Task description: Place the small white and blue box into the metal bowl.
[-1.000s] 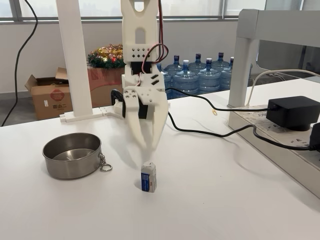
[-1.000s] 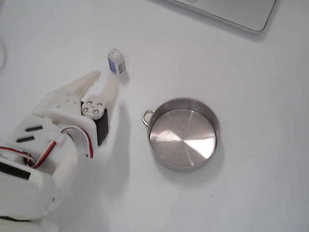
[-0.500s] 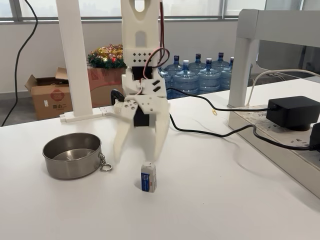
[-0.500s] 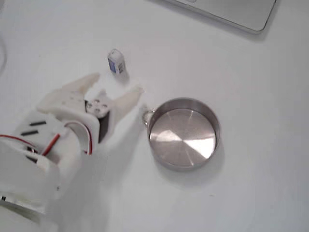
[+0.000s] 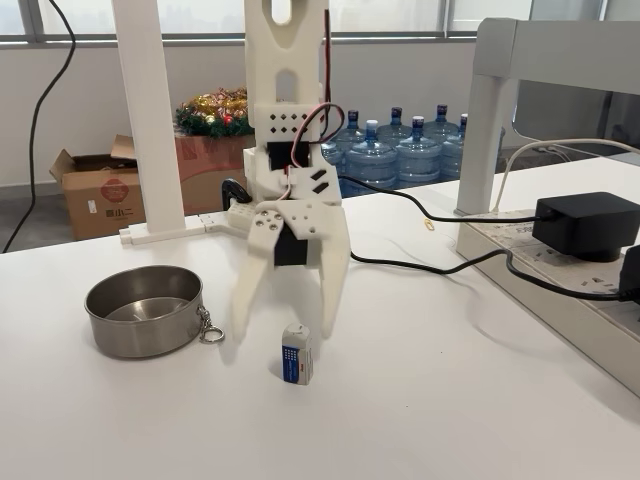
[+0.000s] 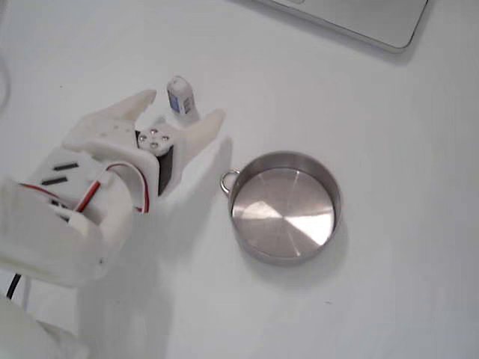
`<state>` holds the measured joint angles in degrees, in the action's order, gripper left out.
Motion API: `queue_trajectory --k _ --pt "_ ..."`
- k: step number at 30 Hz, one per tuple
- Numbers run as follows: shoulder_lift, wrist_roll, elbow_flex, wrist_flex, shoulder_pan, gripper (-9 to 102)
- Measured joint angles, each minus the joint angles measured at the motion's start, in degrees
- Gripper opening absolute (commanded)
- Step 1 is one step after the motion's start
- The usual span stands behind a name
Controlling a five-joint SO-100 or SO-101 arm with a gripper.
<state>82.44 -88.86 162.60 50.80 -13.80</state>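
Setting: office or lab room used as a robot test area. White worktop (image 5: 450,400) in the near field. Far side: a row of large blue water-cooler bottles (image 5: 395,150) on the floor, open brown cardboard boxes (image 5: 100,190) at far left, festive ornaments (image 5: 210,110) heaped on a red box, window band along the top. Right: white frame (image 5: 500,100), black power adapter (image 5: 585,222), black cables (image 5: 430,265).

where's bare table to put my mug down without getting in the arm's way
Bare table lies in front of the small box and metal bowl, and between the box and the power strip. Crowded: around the open gripper just behind the box, and the cable behind.
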Motion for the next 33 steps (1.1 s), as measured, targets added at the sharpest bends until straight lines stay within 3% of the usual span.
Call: queue_trajectory --k 29,33 --pt "-10.5 -0.1 -11.1 0.0 0.1 33" --pt "-10.5 -0.1 -11.2 0.0 -0.1 28"
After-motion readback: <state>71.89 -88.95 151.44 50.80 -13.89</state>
